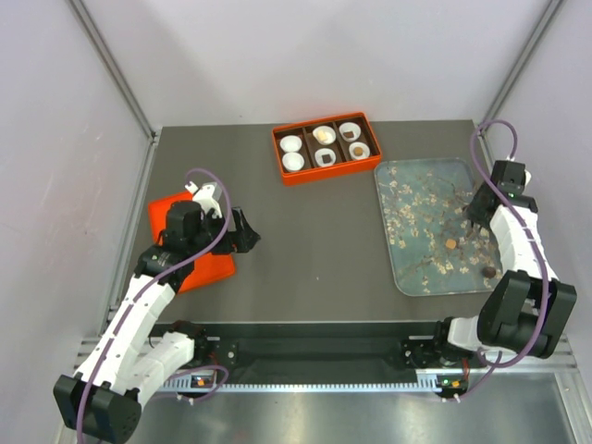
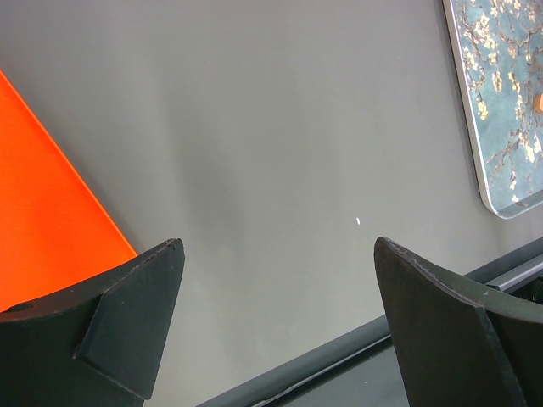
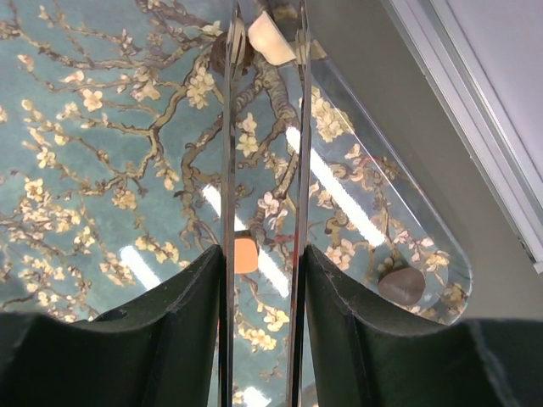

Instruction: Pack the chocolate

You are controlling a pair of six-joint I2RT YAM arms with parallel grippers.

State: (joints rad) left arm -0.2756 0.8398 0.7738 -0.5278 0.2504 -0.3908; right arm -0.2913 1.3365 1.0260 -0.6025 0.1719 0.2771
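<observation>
The right gripper (image 3: 265, 30) hangs over the flowered tray (image 3: 102, 170), thin fingers (image 3: 227, 170) nearly together, above a pale chocolate (image 3: 271, 42). An orange chocolate (image 3: 246, 254) and a brown chocolate (image 3: 400, 286) lie on the tray. The left gripper (image 2: 276, 246) gapes wide above the grey table (image 2: 271, 127).

Glossy tray (image 3: 102, 170), matt grey table (image 2: 271, 127), smooth orange plastic box (image 1: 333, 173), white paper cups (image 1: 291, 143)

Tan chocolate (image 3: 245, 253) and dark brown chocolate (image 3: 401, 285) lie apart on the tray (image 3: 85, 170), a pale chocolate (image 3: 271, 41) beneath the right gripper (image 3: 267, 24)'s tips
</observation>
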